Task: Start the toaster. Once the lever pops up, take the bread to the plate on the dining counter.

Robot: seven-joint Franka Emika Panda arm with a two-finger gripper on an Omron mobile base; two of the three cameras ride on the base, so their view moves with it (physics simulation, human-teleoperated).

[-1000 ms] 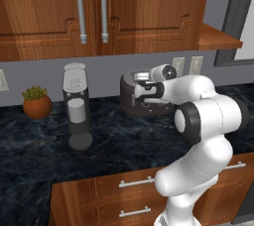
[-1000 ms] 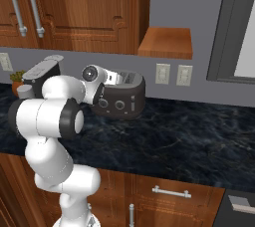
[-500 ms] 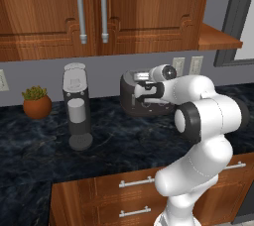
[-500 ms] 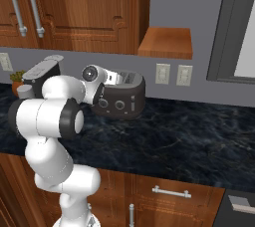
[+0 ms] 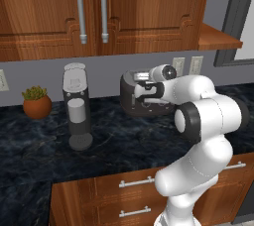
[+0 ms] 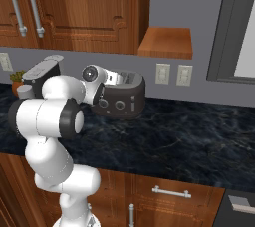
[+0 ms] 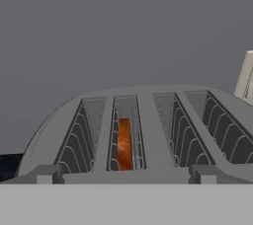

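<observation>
Toaster [image 5: 141, 97] first: in your left base view it sits at the back of a black marbled counter [image 5: 114, 143], against the grey wall, squat and dark grey. Your robot's white arm bends up from the lower right, and its hand covers the toaster's front right side. The gripper [image 5: 143, 92] is at the toaster's front, its fingers too small and dark to make out here. To the left stands a tall silver-and-black coffee machine [image 5: 76, 105], and further left a small potted plant [image 5: 36, 102]. Wooden cabinets [image 5: 99, 9] hang above.

From your right base view, the toaster [image 6: 122, 99] shows its front face with two round knobs [image 6: 119, 105] and a small slider, the lever [image 6: 133, 103], at the right of them. The arm's wrist presses in from the left, at the toaster's left end. Two wall outlets [image 6: 173, 74] sit to the right of it.

Your hand view looks along the toaster's silver top [image 7: 148, 130]. A slice of bread [image 7: 124, 143], orange-brown, stands down inside the second slot from the left. The two dark fingertips [image 7: 45, 173] rise far apart at the bottom, so the pincer is spread wide and grips nothing.
</observation>
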